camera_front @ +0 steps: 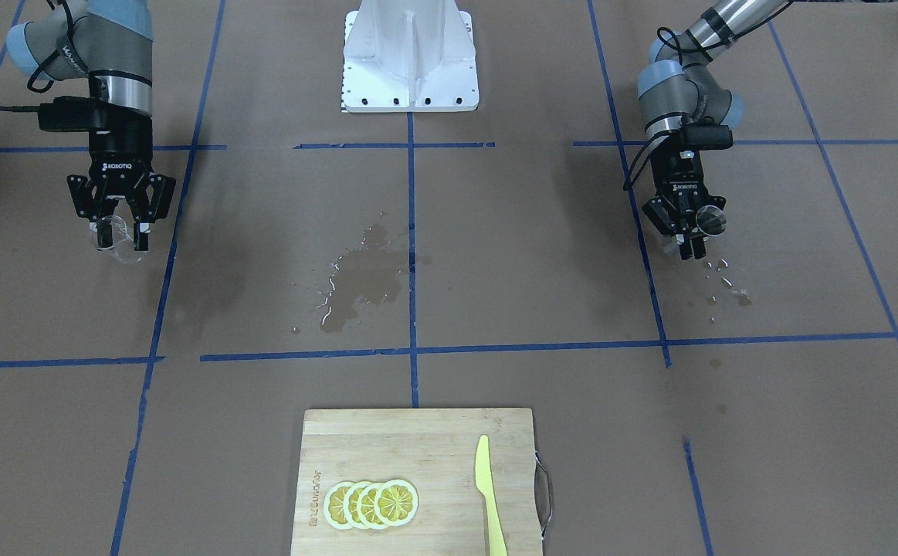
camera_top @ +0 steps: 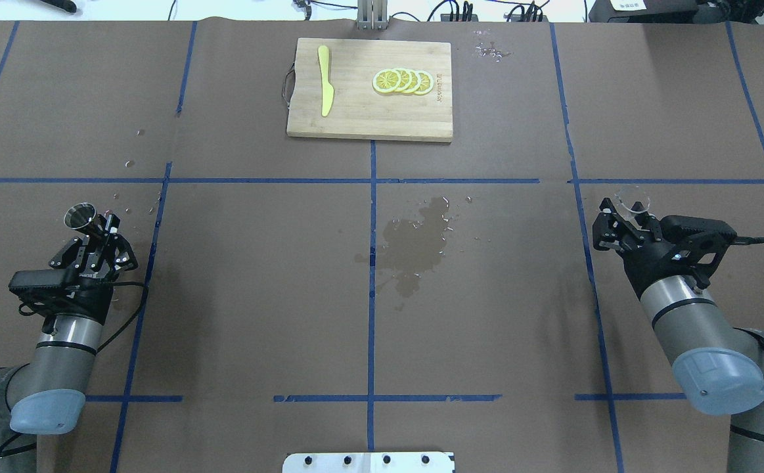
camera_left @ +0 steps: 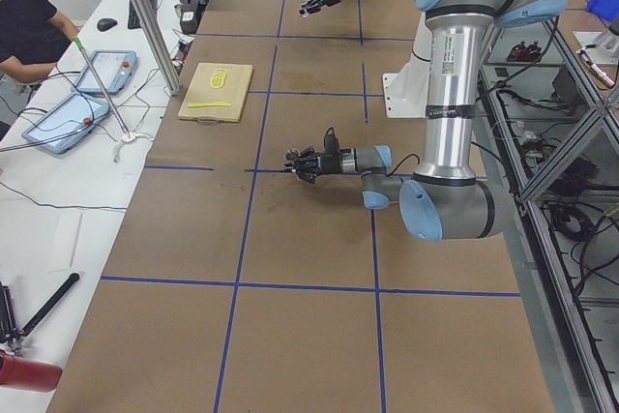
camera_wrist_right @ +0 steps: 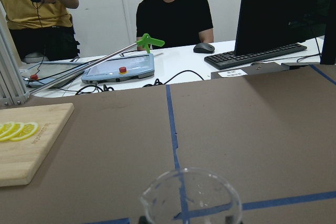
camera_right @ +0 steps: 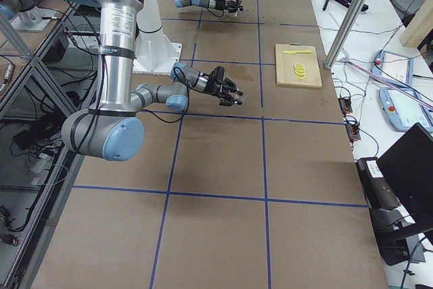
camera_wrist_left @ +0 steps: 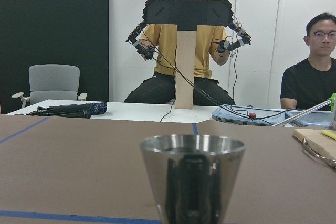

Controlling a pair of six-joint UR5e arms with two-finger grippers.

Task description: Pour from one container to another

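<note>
Overhead and front cameras face each other — both share the cutting board [camera_front: 387, 448].

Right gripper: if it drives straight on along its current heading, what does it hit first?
The table top: the right gripper, shut on the glass cup, points at a slant down toward bare table. The cutting board lies left of that line. Height above the table is hard to judge.
</note>
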